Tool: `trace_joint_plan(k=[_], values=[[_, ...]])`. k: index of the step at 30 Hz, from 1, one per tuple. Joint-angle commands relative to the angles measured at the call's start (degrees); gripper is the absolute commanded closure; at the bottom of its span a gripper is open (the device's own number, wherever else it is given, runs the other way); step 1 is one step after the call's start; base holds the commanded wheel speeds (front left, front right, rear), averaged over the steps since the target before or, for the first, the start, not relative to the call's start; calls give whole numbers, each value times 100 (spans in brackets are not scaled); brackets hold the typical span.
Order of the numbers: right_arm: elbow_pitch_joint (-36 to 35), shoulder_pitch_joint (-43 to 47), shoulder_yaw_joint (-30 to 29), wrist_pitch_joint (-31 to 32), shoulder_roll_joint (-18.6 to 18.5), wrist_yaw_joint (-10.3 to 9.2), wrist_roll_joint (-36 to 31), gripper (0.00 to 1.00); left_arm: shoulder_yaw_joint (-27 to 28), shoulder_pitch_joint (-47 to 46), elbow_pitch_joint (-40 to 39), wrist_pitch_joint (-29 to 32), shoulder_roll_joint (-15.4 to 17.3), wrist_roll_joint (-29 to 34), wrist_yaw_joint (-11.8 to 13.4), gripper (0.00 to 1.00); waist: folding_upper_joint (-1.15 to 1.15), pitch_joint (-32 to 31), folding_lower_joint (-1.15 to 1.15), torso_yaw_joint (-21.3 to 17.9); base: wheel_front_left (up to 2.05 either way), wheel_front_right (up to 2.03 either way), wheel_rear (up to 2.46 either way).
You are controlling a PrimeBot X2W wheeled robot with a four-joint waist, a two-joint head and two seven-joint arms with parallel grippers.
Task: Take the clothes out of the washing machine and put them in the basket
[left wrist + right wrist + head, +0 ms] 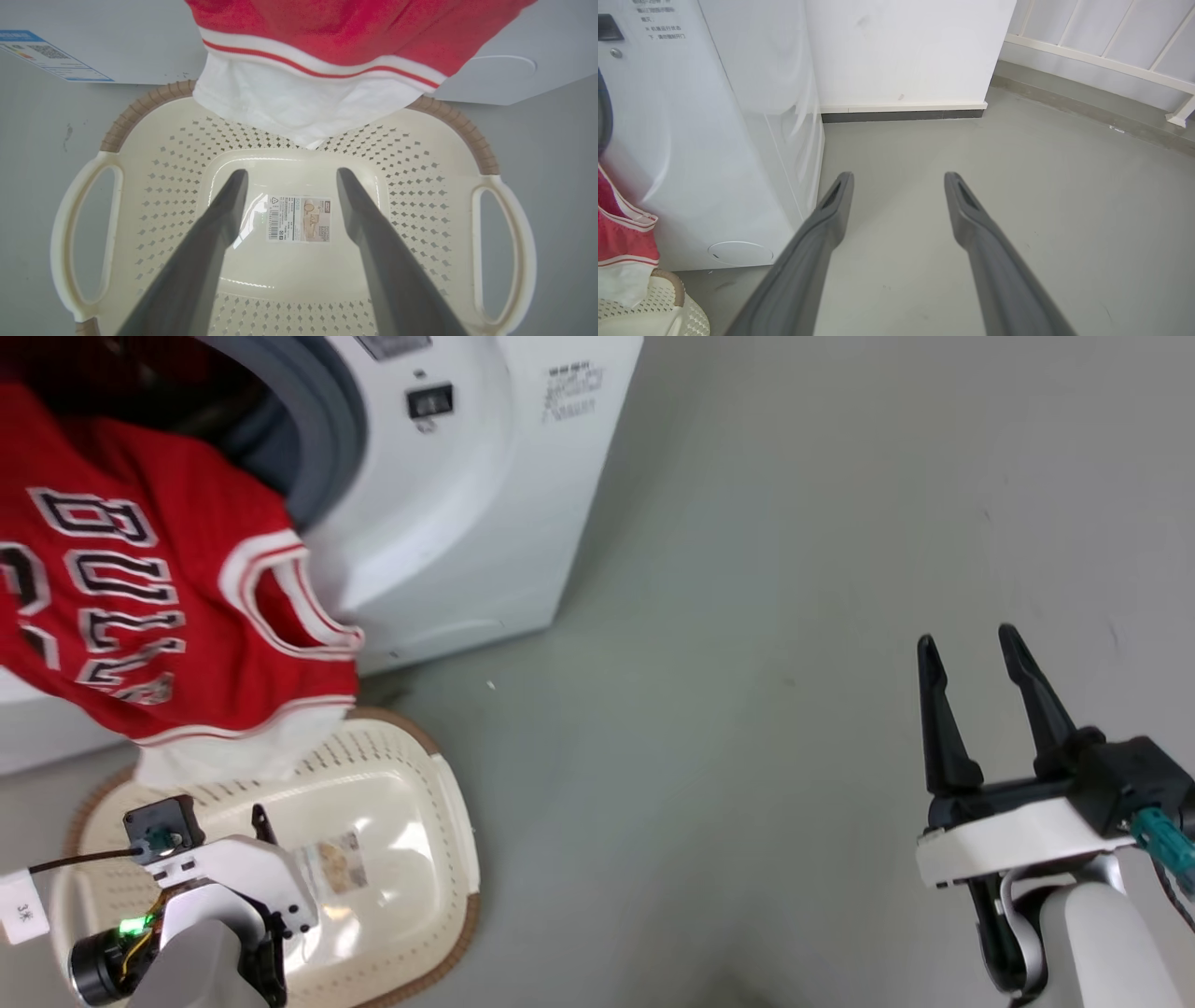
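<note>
A red jersey point(140, 588) with white-and-black lettering and striped trim hangs out of the washing machine point(467, 523), from its grey door seal point(327, 420). A white piece of fabric point(299, 102) dangles below its hem over the back rim of the cream basket point(420, 186). The basket stands on the floor in front of the washer, and a paper label point(299, 218) shows on its bare bottom. My left gripper point(287, 175) points down into the basket, open and holding nothing, just short of the white fabric. My right gripper point(966, 637) is open over the floor, far to the right.
Grey floor point(747, 709) stretches to the right of the washer and basket. Beyond the washer's side panel point(714, 140) stands a white wall with a dark baseboard point(901, 114). A white railing point(1111, 56) runs along the far right.
</note>
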Motion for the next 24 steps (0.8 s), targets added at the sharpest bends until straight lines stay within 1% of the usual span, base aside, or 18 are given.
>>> trace_joint_plan(k=[1,9,12,14,16,20,24], values=[[-53,103,-33,36,-1,-5,-53,0,21,96,-197,-34,3,50,-12,0,0,-408,0,244,0,0,0],[-399,444,-149,297,-1,-5,-173,0,208,741,-1831,-28,-150,417,98,0,0,-894,0,606,0,0,0],[-515,534,-165,385,0,-5,-182,0,239,867,-2215,-29,-181,544,101,0,0,-995,0,685,0,0,0],[-584,563,-161,430,0,-5,-160,0,204,800,-2268,-18,-178,542,14,0,0,-1025,0,706,0,0,0],[-617,594,-136,469,0,-5,-139,0,132,605,-2202,254,-138,498,-140,0,0,-1047,0,713,0,0,0],[-634,617,-65,482,-1,-5,-71,0,-27,261,-2070,1070,73,477,-396,0,0,-1033,0,641,0,0,0],[-595,583,-19,435,0,-5,16,0,-126,-94,-1980,1828,336,480,-529,0,0,-932,0,476,0,0,0]])
